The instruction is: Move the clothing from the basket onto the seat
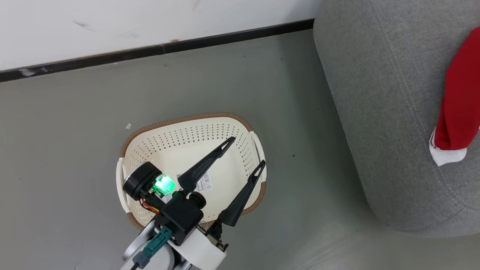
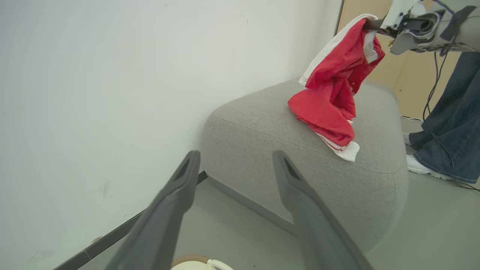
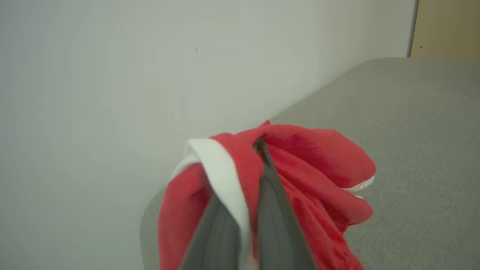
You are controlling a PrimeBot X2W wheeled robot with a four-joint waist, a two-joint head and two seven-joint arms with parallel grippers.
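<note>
The cream basket (image 1: 180, 144) stands on the floor, holding just a barcode sticker (image 1: 204, 183). My left gripper (image 1: 245, 154) hovers over its right half, open, with nothing between its fingers (image 2: 187, 168). The grey seat (image 1: 378, 93) is to the right. My right gripper (image 3: 252, 157) is shut on the red and white clothing (image 3: 318, 161) above the seat (image 3: 420, 123). In the left wrist view the clothing (image 2: 330, 101) hangs from the right gripper (image 2: 370, 24), its lower end lying on the seat (image 2: 270, 123). In the head view the clothing (image 1: 457, 101) shows at the right edge.
A white wall (image 1: 150, 22) with a dark skirting runs behind the basket and seat. A person's legs in blue jeans (image 2: 450, 127) stand beyond the seat's far side, with cables hanging there. Grey floor (image 1: 300, 150) separates basket and seat.
</note>
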